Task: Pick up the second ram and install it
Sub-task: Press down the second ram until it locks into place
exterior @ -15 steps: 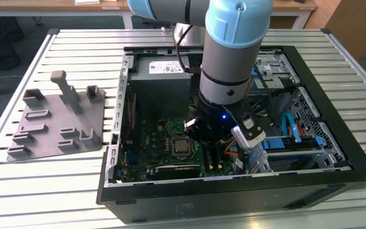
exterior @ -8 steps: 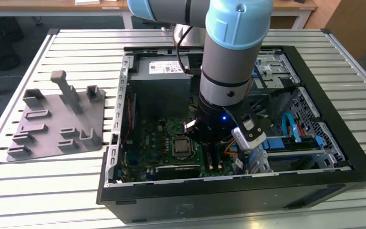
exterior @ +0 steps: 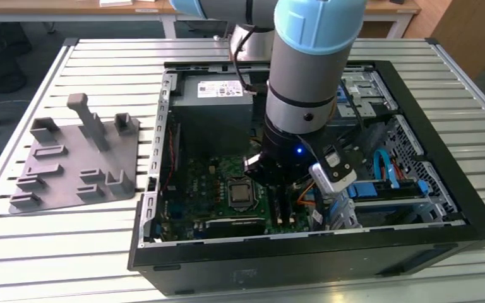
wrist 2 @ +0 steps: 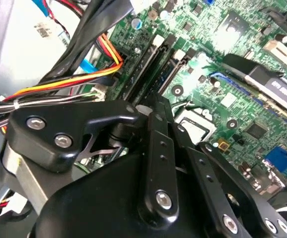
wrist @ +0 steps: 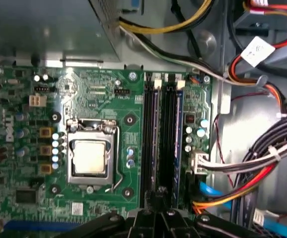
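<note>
exterior: your gripper [exterior: 278, 173] is down inside the case [exterior: 444, 227], over the board [exterior: 217, 183] | second wrist: fingers [wrist 2: 158, 124] together above the slots [wrist 2: 153, 64], grip unclear | first wrist: ram [wrist: 177, 129] sits in a slot just ahead of your gripper [wrist: 159, 196], socket [wrist: 90, 157] beside

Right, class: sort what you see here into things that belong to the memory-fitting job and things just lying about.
Belongs to the job:
- gripper, low over the slots
- memory slots
- motherboard

Just lying about:
- grey fixture tray on the table beside the case
- processor socket
- cable bundle
- power supply
</note>
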`<state>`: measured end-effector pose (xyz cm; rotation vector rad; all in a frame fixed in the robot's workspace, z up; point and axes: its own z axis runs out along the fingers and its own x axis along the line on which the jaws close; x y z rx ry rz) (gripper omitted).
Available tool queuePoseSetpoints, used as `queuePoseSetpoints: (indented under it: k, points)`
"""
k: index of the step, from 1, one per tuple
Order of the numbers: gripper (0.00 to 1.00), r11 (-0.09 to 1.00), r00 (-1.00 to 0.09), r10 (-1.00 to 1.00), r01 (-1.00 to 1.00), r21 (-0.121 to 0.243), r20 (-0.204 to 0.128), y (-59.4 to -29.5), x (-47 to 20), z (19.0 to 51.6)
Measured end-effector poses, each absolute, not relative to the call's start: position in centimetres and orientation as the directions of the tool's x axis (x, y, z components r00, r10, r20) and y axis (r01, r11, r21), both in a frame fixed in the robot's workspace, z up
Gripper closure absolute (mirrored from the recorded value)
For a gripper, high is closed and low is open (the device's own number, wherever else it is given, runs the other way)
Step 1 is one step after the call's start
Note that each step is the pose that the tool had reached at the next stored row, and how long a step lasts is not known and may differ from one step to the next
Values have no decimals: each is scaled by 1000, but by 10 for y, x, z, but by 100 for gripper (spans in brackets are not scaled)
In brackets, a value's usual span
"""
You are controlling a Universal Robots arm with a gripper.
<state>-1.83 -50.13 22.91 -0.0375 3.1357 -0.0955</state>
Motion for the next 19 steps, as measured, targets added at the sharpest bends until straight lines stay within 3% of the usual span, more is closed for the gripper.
queuePoseSetpoints:
  k: [9, 19]
  points:
    - [90, 998, -1000, -24, -24, -61, -3, -472, -18, 229]
    - [90, 998, -1000, -24, -24, -61, -3, -470, -18, 245]
